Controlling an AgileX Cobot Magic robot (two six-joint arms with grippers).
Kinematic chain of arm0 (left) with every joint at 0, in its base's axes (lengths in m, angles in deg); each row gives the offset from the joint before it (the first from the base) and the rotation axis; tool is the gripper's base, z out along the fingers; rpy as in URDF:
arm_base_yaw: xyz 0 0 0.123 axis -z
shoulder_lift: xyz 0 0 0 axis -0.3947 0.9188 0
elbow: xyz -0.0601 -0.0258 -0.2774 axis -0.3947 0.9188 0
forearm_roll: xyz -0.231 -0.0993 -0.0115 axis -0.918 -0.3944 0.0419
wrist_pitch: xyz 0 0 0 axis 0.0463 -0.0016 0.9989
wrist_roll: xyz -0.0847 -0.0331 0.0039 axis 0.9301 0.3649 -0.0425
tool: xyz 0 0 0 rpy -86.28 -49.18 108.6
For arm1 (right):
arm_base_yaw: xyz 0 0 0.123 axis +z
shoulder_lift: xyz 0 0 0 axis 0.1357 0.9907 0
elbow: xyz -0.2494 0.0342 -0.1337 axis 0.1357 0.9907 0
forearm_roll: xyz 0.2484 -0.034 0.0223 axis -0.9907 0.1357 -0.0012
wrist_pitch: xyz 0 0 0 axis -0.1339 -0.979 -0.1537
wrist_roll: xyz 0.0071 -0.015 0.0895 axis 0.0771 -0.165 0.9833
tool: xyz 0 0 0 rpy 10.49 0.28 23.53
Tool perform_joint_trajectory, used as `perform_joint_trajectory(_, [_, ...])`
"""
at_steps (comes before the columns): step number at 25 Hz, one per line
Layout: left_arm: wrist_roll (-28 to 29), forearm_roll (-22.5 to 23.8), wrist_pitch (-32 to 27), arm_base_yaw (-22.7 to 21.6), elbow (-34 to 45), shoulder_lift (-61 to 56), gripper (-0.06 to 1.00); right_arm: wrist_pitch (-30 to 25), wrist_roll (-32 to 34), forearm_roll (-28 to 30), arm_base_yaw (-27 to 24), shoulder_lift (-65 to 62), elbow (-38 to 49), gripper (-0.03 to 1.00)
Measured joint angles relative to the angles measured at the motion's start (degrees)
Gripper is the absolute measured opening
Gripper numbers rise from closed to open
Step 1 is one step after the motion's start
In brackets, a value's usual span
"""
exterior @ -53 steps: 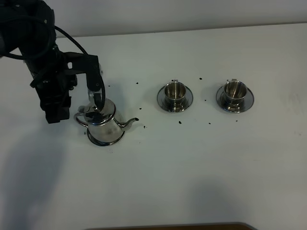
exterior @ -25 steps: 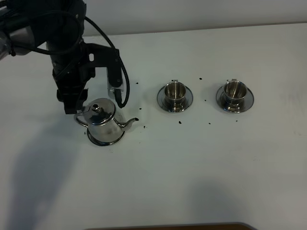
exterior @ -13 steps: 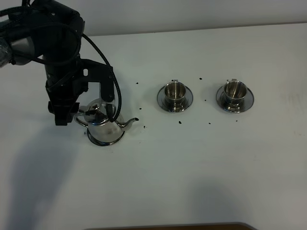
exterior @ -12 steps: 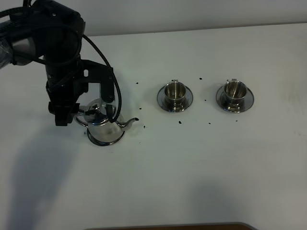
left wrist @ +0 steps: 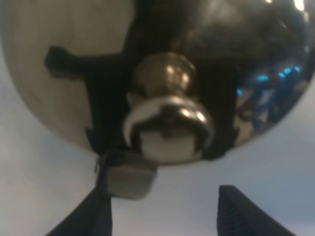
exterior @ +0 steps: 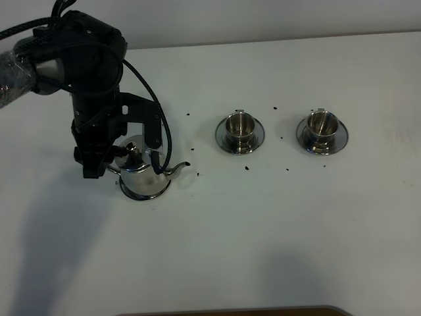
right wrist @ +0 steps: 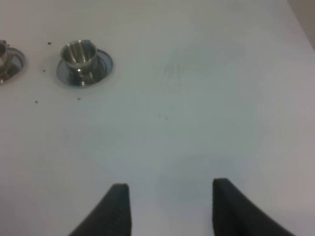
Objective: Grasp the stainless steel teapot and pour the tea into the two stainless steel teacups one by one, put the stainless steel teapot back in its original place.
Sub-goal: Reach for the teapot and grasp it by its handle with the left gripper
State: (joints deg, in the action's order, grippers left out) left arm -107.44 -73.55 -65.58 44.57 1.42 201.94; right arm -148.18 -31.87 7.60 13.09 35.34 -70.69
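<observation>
**Teapot [exterior: 141, 176] directly under left gripper [exterior: 120, 157], jaws wide**

Fingers stand apart at the teapot's handle, clamping nothing; the teapot is upright on the table, spout towards the near teacup [exterior: 240, 125] and far teacup [exterior: 321, 124], loop handle away from them; right gripper [right wrist: 167, 206], also apart, well off; table [exterior: 263, 230] flat, speckled, roomy.

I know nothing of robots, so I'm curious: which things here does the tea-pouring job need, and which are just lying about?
Part of the job:
stainless steel teapot
left teacup and right teacup, each on its own saucer
left gripper, open at the teapot

Just lying about:
dark specks scattered on the white table
</observation>
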Motion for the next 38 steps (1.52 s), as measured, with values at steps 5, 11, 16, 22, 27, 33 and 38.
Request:
perform_joint_trajectory(5, [-1.05,-0.53,2.96,0.0,-0.29,1.05,0.54,0.0,0.0,0.0,0.0,0.0,0.0,0.39])
perform_joint_trajectory(11, [-2.33,-1.83,3.95,0.0,-0.8,1.04,0.54,0.0,0.0,0.0,0.0,0.0,0.0,0.39])
perform_joint_trajectory(16, [-2.73,-2.45,3.95,0.0,-0.8,1.68,0.54,0.0,0.0,0.0,0.0,0.0,0.0,0.39])
perform_joint_trajectory(22, [-2.86,-2.73,3.95,0.0,-0.8,2.24,0.54,0.0,0.0,0.0,0.0,0.0,0.0,0.39])
perform_joint_trajectory(27, [-2.98,-2.85,3.95,0.0,-0.8,2.24,0.54,0.0,0.0,0.0,0.0,0.0,0.0,0.39])
perform_joint_trajectory(33, [-3.05,-2.84,3.68,0.18,-0.8,2.33,0.49,0.0,0.0,0.0,0.0,0.0,0.0,0.39])
perform_joint_trajectory(38, [-3.99,-2.66,3.54,0.86,-0.8,2.86,0.41,0.0,0.0,0.0,0.0,0.0,0.0,0.39])
